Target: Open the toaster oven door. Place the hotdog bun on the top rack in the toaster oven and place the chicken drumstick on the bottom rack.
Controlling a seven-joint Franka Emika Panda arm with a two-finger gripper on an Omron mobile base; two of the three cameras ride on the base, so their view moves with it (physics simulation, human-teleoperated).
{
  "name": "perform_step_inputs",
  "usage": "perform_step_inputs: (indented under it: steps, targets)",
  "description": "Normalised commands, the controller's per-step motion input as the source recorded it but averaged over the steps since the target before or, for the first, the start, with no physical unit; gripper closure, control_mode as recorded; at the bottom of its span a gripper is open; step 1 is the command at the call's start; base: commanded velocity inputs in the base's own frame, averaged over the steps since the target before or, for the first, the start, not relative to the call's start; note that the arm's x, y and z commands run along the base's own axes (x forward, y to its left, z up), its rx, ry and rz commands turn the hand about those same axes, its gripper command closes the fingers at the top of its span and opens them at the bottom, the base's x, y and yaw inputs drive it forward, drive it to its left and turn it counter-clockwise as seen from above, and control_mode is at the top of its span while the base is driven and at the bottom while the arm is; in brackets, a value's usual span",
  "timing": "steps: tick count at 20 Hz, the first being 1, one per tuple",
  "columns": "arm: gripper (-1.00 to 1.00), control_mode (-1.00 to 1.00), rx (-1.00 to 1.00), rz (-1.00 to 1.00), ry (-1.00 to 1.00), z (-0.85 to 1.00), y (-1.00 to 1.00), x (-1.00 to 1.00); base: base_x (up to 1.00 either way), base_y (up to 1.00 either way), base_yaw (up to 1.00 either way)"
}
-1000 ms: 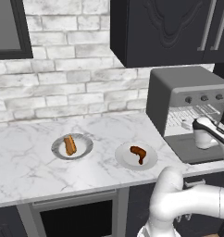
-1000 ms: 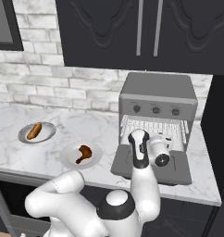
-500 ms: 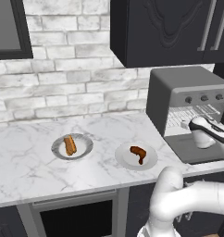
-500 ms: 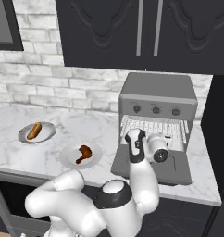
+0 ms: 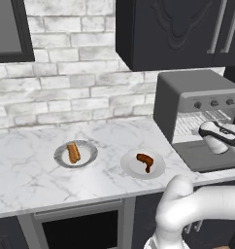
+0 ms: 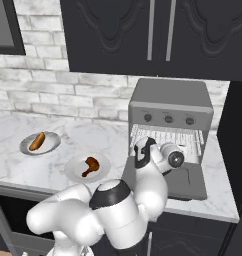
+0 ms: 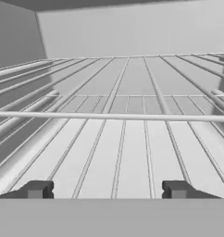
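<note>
White glossy arm (image 6: 113,215), thick rounded segments, smooth shell. Black band at the big joint (image 6: 110,192) well behind the pincer. Nearer the pincer, a white wrist (image 6: 145,152) with a black strip down its side and a round grey cap (image 6: 176,159) with dark centre. Pincer (image 7: 107,190): two small dark grey blocky fingertips (image 7: 37,190).

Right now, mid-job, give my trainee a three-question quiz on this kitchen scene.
1. True or false: the boxy dark grey toaster oven has its flat door folded down.
2. Where is the orange-tan hotdog bun? A) white plate B) rack
3. The reddish-brown chicken drumstick lies on a ___.

With fingertips spread, the end effector faces bare wire racks.

Key: 1 true; 2 A; 3 plate.
</note>
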Motion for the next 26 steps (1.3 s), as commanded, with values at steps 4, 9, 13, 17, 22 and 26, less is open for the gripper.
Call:
perform_step_inputs:
  steps: [4,9,13,17,22,26]
  targets:
    - [-1.0,-1.0,0.0,0.02,0.17,-0.82,0.03,-0.54,0.0,0.0,0.0]
    - [-1.0,-1.0,-0.02,0.03,0.19,-0.95,0.16,-0.69,0.0,0.0,0.0]
    - [-1.0,-1.0,-0.03,0.02,0.2,-1.0,0.26,-0.74,0.0,0.0,0.0]
    - [-1.0,-1.0,-0.02,0.03,0.24,-0.98,0.29,-0.74,0.0,0.0,0.0]
    - [-1.0,-1.0,-0.02,0.03,0.26,-1.0,0.26,-0.85,0.0,0.0,0.0]
    - [-1.0,-1.0,-0.02,0.03,0.28,-1.0,0.23,-0.93,0.0,0.0,0.0]
